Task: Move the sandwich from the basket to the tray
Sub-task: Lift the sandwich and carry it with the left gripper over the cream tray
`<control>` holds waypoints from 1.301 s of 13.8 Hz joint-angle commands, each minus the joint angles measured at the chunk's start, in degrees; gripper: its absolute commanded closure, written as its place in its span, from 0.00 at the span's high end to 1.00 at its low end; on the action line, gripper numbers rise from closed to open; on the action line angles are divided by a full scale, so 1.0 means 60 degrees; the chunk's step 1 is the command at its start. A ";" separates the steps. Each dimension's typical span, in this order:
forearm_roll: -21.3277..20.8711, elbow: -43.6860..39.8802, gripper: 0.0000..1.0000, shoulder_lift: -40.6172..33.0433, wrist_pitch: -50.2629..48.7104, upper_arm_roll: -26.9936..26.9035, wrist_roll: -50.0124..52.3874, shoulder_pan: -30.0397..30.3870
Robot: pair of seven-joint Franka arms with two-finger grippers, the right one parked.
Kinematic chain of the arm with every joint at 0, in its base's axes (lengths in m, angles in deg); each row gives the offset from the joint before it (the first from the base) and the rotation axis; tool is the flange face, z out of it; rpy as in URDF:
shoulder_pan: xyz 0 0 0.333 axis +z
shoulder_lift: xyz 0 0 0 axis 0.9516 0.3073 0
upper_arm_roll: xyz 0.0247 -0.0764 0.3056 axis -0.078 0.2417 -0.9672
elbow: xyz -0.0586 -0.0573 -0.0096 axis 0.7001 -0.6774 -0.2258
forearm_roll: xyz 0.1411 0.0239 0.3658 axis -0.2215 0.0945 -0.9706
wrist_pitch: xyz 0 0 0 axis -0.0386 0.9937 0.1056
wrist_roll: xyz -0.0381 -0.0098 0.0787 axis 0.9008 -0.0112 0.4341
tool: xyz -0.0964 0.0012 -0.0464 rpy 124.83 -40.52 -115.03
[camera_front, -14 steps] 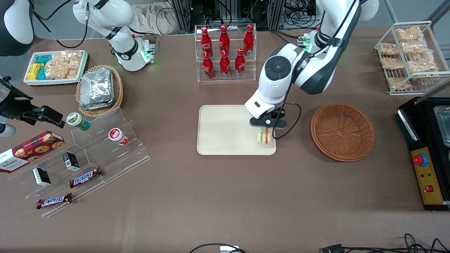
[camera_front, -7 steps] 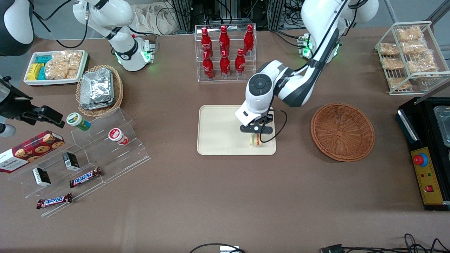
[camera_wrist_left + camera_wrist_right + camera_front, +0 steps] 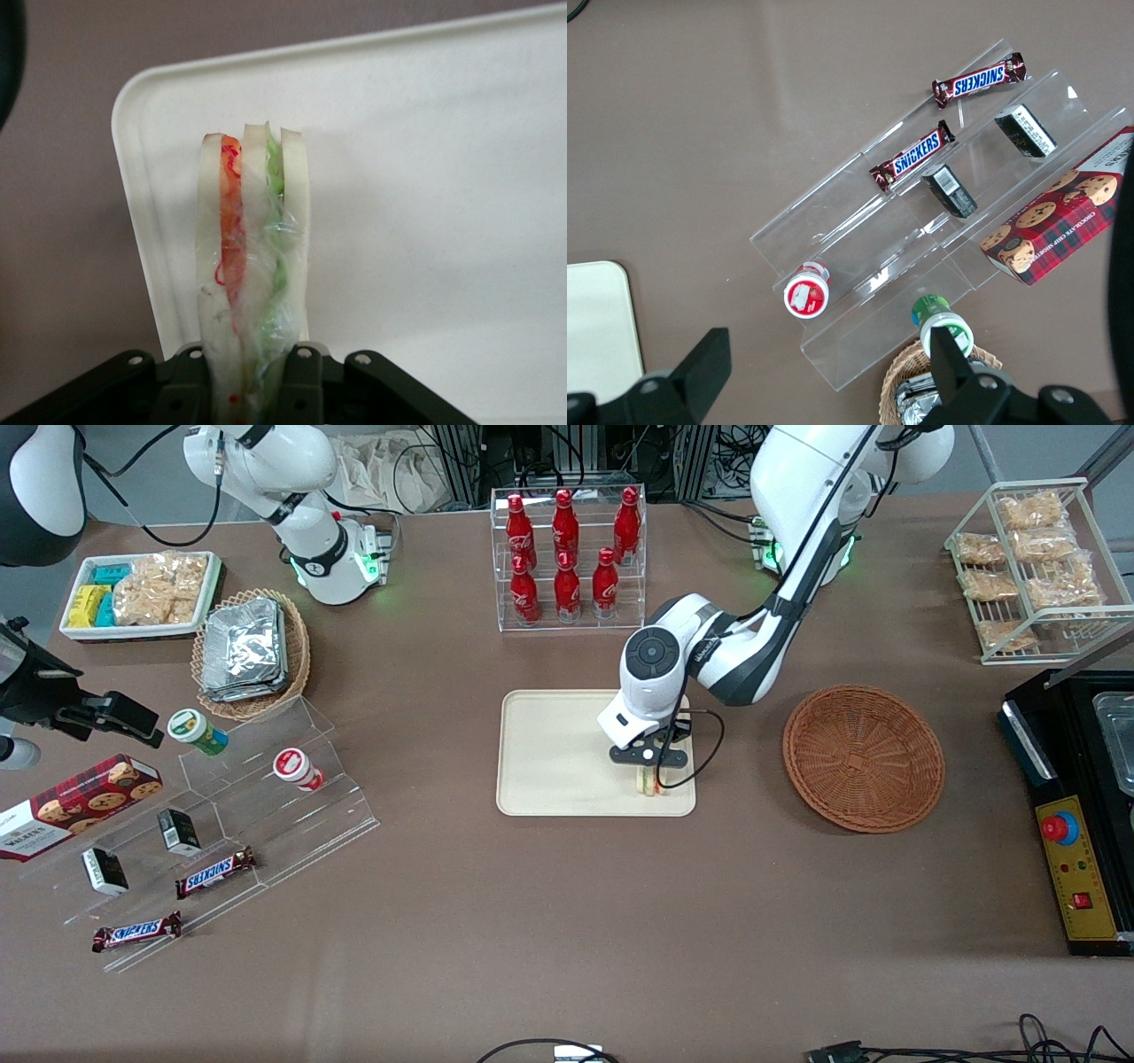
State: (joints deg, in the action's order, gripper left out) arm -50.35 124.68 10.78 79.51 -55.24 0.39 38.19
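My gripper point(image 3: 649, 772) hangs low over the cream tray point(image 3: 549, 762), at the tray's corner nearest the front camera and the reddish-brown basket point(image 3: 863, 757). It is shut on the sandwich point(image 3: 648, 781), a clear-wrapped wedge with pale bread and red, orange and green layers. In the left wrist view the sandwich point(image 3: 251, 266) stands on edge between the two black fingers point(image 3: 299, 390), over the tray's rounded corner point(image 3: 142, 133). I cannot tell if it touches the tray. The basket is empty.
A clear rack of red bottles point(image 3: 567, 558) stands farther from the front camera than the tray. A tan basket of foil packages point(image 3: 248, 651) and a clear stepped stand point(image 3: 230, 824) lie toward the parked arm's end. A black control box point(image 3: 1076, 824) sits at the working arm's end.
My gripper has carried the sandwich from the tray's edge nearest the basket inward over the tray and lowered it toward the tray's surface. The arm's elbow has moved toward the tray.
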 commanded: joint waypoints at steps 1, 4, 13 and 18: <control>-0.0167 0.0303 0.16 -0.0134 0.0174 -0.0108 0.0298 -0.0280; -0.0182 0.0550 0.20 -0.0119 0.0348 -0.0108 0.0357 -0.0411; -0.0182 0.0787 1.00 -0.0192 0.0438 -0.0108 0.0372 -0.0441; 0.0023 -0.0163 1.00 -0.0616 -0.1201 -0.0167 0.0706 0.0025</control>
State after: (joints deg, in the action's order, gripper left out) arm -50.42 125.93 8.99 76.08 -56.11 2.66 36.72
